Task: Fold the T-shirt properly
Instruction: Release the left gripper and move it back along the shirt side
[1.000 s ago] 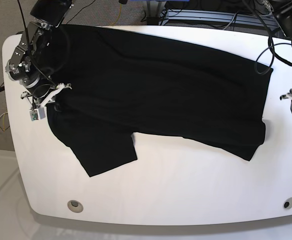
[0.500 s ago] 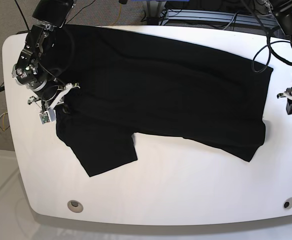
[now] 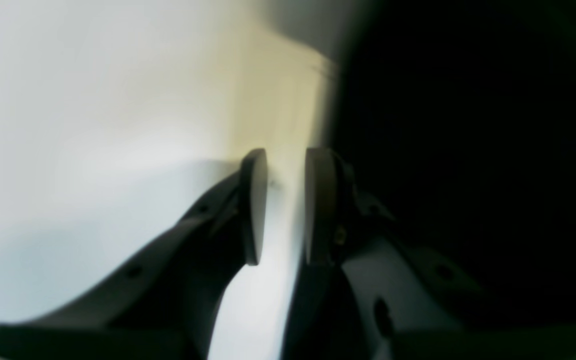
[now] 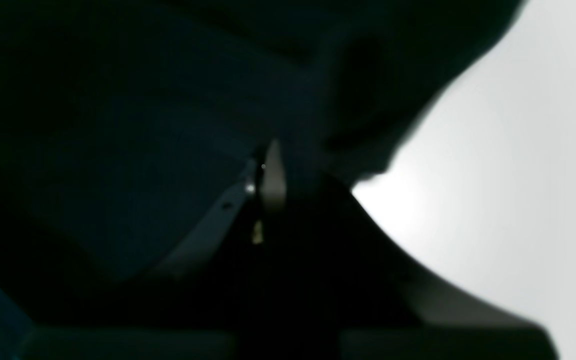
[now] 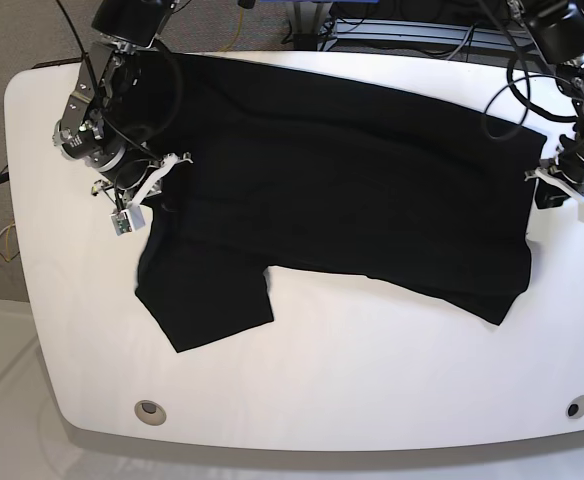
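Dark T-shirt cloth pinched between closed jaws, over the white table.

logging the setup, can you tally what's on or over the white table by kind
T-shirt: 1, black
grippers: 2, the left gripper and the right gripper
round table holes: 2
Total: 5

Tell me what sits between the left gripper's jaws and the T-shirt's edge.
Only bare white table. In the left wrist view, the left gripper has its jaws parted over it, the T-shirt just beside them.
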### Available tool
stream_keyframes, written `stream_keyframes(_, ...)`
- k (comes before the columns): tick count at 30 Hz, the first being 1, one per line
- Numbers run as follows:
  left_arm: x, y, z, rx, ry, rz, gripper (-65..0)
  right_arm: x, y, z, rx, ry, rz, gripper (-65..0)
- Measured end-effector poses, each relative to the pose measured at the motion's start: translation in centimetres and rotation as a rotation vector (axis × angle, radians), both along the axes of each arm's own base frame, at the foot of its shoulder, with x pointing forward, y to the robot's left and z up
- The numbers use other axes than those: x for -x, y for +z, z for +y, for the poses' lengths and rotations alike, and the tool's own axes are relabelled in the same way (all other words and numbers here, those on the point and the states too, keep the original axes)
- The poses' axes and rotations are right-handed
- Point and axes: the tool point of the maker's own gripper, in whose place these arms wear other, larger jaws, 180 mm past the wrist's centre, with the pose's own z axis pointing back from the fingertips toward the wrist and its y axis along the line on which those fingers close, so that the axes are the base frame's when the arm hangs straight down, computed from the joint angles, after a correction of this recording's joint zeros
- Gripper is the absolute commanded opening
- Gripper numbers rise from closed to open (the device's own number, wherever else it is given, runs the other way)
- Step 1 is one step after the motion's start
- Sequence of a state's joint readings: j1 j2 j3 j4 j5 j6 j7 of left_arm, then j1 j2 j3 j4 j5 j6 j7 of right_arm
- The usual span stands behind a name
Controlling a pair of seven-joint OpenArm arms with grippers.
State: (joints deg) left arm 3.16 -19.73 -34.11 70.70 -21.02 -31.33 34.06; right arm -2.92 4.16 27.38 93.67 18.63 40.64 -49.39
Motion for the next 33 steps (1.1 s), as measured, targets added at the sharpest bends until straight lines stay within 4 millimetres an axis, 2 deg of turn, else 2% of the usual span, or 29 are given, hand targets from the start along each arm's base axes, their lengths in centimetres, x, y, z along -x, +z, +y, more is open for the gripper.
stream_keyframes(6, -0.5, 1.4, 1.8, -0.035, 0.024, -0.029, -53.5, -0.3, 0.3, -1.5, 0.033, -0.031, -0.002, -65.0)
stream_keyframes(12, -1.5, 2.8, 1.4, -0.055, 0.011, -0.064, -53.5, -0.2, 0.0, -0.5, 0.015, -0.017, 0.002, -65.0)
stream_keyframes(15, -2.9, 5.4, 1.2, -0.093, -0.010, -0.128, -53.3, -0.2, 0.2, -0.6, 0.014, -0.015, -0.004, -65.0)
stream_keyframes(18, -4.7, 8.9, 1.1, -0.135, -0.027, -0.220, -53.1, -0.2, 0.2, -1.0, 0.021, -0.025, -0.002, -65.0)
stream_keyframes(21, -6.1, 11.1, 0.9, -0.149, -0.034, -0.283, -53.1, -0.2, 0.2, -1.0, 0.021, -0.027, -0.001, -65.0)
stream_keyframes(28, -8.0, 13.1, 1.2, -0.193, -0.030, -0.316, -52.7, -0.2, 0.1, -0.8, 0.017, -0.024, -0.002, -65.0)
stream_keyframes(31, -8.5, 13.6, 1.7, -0.235, -0.024, -0.309, -49.3, -0.2, 0.1, -0.9, 0.019, -0.025, -0.001, -65.0)
stream_keyframes(33, -9.0, 13.8, 1.6, -0.245, -0.030, -0.307, -42.4, -0.2, 0.1, -0.9, 0.018, -0.026, -0.001, -65.0)
